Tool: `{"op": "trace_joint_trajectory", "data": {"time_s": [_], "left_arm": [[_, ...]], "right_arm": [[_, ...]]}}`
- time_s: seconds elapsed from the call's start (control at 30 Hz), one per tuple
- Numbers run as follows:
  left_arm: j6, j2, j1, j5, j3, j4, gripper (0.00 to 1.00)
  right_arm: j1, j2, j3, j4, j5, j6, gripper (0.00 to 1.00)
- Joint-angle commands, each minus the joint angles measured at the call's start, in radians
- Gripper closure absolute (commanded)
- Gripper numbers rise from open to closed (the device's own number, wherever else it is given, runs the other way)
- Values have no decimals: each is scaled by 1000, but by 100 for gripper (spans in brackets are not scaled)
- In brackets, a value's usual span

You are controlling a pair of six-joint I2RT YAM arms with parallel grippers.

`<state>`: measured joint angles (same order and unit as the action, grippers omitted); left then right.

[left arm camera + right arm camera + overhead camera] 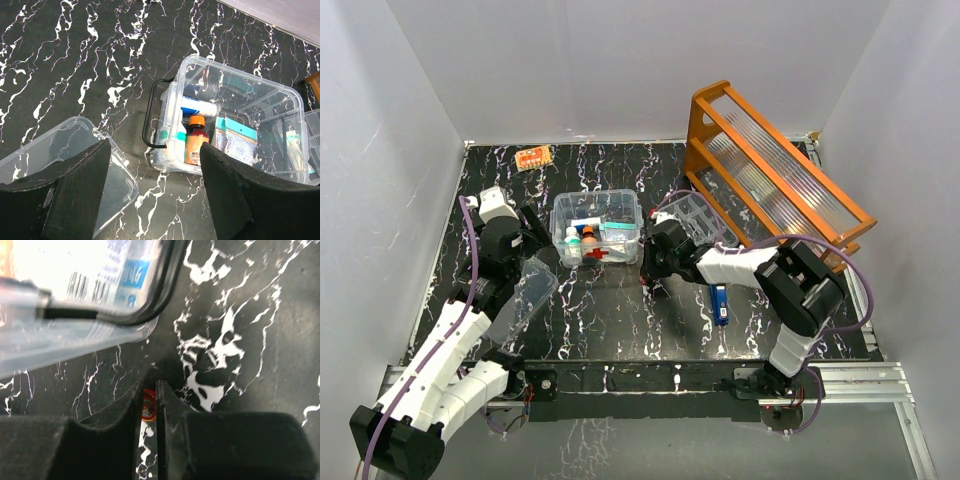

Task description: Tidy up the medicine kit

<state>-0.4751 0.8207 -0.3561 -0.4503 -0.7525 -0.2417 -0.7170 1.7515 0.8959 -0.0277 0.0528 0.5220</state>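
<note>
One small clear plastic medicine kit (pixel 597 228) stands open near the middle of the black, white-veined worktop (pixel 620 325), between the two grippers, with a red mark on its near wall. From the left wrist its rounded rectangular body shows a dark wire handle (pixel 150 120) on one end wall. Inside stand an amber bottle (pixel 196 142) with an orange cap, a white tube (pixel 200 106) with blue print behind it, and flat sachets (pixel 236 142) beside the bottle. The clear lid (pixel 55 155) is off, to the left of the box and apart from it, partly under one finger of the left gripper (pixel 155 150). That gripper's jaws stand wide apart, and whether the lid lies flat or leans cannot be told. The right gripper (pixel 148 387) is low at the kit's right end, its jaws drawn almost together with only a slit between them. A small red-and-orange thing (pixel 148 407) shows in that slit, too blurred to name, and it is unclear whether it is pinched. The top left of that wrist view is a glaring, blurred corner of the kit with printed packaging behind the wall. A clear compartment tray (pixel 698 215) just right of the kit is half hidden by the right arm. A blue item (pixel 720 303) lies near that arm, too small to identify. An orange blister pack (pixel 533 157) lies at the far left, and an orange wooden rack (pixel 770 165) with ribbed panels stands at the far right.
</note>
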Motion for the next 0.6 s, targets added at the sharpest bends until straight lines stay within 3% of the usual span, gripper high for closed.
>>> {"op": "trace_joint_trajectory", "data": {"time_s": [0.0, 0.27, 0.57], "left_arm": [[0, -19, 5, -18, 5, -2, 29], [-2, -20, 4, -18, 4, -2, 29], [-2, -21, 4, -17, 4, -1, 29]], "right_arm": [[-59, -71, -32, 80, -102, -18, 83], [-152, -113, 5, 188, -247, -34, 60], [-214, -35, 104, 291, -371, -61, 58]]}}
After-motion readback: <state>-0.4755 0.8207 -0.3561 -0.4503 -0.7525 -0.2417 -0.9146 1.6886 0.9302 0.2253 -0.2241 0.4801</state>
